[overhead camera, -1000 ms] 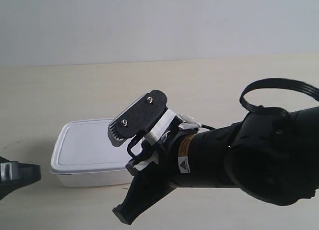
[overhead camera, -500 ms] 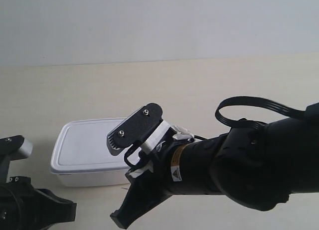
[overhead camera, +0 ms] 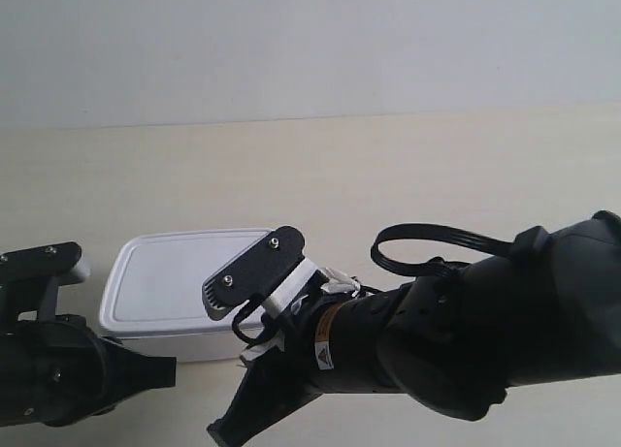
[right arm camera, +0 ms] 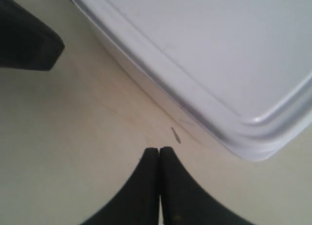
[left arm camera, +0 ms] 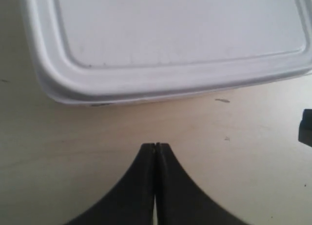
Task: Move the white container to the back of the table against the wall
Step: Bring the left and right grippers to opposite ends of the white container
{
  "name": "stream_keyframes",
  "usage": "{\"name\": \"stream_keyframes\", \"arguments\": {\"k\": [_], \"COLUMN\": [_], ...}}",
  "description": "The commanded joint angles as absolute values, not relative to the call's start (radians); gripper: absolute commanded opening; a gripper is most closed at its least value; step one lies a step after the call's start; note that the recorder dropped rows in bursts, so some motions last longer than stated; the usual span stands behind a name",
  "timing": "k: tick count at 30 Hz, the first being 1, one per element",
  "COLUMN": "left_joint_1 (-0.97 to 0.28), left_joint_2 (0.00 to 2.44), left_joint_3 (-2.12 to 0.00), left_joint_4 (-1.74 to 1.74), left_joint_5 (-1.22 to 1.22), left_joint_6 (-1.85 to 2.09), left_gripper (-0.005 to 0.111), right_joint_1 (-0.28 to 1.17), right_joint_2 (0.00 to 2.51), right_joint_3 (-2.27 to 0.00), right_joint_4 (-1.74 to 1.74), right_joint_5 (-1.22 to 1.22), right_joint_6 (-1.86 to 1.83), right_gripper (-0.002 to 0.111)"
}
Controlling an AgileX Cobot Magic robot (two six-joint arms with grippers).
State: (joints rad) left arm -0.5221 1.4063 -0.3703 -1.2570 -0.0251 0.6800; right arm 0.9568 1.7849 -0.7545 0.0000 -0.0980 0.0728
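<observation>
The white container (overhead camera: 165, 284) lies flat with its lid on, on the table (overhead camera: 437, 175) at its front left, far from the wall (overhead camera: 310, 40). My left gripper (left arm camera: 155, 146) is shut and empty, low over the table just short of the white container's (left arm camera: 170, 39) long front side. My right gripper (right arm camera: 159, 150) is also shut and empty, near a rounded corner of the white container (right arm camera: 219, 64). In the exterior view the arm at the right (overhead camera: 466, 340) reaches across the box's front right corner. The arm at the left (overhead camera: 58, 369) sits at its front left.
Bare tabletop stretches from behind the container to the wall. A looped black cable (overhead camera: 427, 248) rides on the arm at the exterior view's right. In the right wrist view the other arm's black finger (right arm camera: 24, 39) shows close by. A small dark speck (right arm camera: 175, 134) lies beside the box.
The arm at the exterior view's left has come lower and further into view and moved right, toward the container's front. The arm at the right has shifted left and lower. The container has not moved.
</observation>
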Motion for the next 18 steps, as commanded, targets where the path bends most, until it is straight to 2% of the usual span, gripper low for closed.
{"name": "stream_keyframes", "arguments": {"k": [1, 18], "left_joint_1": [-0.528, -0.528], "left_joint_2": [1.486, 1.568], "left_joint_3": [-0.4, -0.457], "left_joint_4": [-1.263, -1.226], "left_joint_5": [-0.033, -0.111], "left_joint_6": [0.687, 0.703], "left_gripper": [0.0, 0.0], "right_joint_1": [0.959, 0.959], "right_joint_2": [1.812, 1.908], "right_joint_3": [-0.787, -0.849], "right_joint_4": [0.0, 0.0], "right_joint_5": [-0.127, -0.15], "right_joint_6": [0.081, 0.081], "right_gripper": [0.0, 0.0]}}
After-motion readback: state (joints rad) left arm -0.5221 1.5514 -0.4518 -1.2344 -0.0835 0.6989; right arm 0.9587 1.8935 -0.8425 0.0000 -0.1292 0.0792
